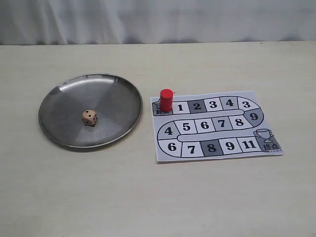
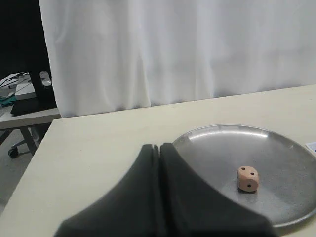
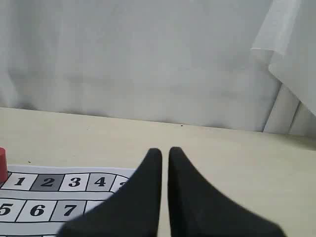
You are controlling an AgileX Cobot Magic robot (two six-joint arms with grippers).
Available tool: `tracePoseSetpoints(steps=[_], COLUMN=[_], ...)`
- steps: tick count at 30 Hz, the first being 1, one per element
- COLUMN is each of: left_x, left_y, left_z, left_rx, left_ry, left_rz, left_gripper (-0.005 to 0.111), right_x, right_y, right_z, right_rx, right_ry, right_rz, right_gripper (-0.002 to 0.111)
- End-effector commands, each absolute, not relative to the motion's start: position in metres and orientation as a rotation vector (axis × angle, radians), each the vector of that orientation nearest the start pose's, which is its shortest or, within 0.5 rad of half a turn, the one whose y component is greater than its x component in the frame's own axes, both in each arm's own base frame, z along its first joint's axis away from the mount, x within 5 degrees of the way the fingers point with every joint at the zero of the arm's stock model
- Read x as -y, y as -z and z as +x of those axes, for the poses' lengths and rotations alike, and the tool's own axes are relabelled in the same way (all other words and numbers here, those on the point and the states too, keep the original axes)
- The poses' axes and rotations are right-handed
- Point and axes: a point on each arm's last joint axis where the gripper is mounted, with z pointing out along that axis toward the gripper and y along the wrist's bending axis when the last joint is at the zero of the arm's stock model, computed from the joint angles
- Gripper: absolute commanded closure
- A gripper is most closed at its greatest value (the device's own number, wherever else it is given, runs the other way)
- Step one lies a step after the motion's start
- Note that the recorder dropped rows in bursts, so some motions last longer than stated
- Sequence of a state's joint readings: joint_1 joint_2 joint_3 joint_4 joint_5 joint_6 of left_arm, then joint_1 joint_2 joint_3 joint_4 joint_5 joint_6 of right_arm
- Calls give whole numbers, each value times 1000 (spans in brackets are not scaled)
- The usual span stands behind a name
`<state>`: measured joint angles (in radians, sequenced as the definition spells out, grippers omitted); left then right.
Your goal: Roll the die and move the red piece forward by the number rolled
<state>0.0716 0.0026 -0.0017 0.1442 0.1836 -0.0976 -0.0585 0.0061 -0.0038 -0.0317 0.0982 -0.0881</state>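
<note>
The pale tan die lies still near the middle of a round metal plate. In the left wrist view the die shows two black pips on top. The red piece stands upright on the start square at the board's upper left corner, next to square 1. My left gripper is shut and empty, raised and back from the plate and apart from the die. My right gripper is shut and empty, raised and back from the board, well away from the red piece. Neither gripper shows in the exterior view.
The paper board carries a winding track of numbered squares ending at a trophy square. A white curtain hangs behind the pale table. Past the table's edge, the left wrist view shows a desk with clutter.
</note>
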Motion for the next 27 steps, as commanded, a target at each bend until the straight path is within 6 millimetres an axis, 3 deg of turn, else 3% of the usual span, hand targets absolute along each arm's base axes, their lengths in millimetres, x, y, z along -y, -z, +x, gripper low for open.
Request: tracePoseSetpoints(steps=[1,27], left_x=[-6,-6], left_y=[-198,-198], left_z=[56,56], left_rx=[-1656,-1656], left_ry=[-110,-110], left_rz=[-45,-45], left_gripper=[107,107], right_x=[4,4], right_y=[-204,-206], right_z=[56,56], right_rx=[-1587,-1559], right_ry=[156,162], right_rz=[-45,-51], right_gripper=[104,104])
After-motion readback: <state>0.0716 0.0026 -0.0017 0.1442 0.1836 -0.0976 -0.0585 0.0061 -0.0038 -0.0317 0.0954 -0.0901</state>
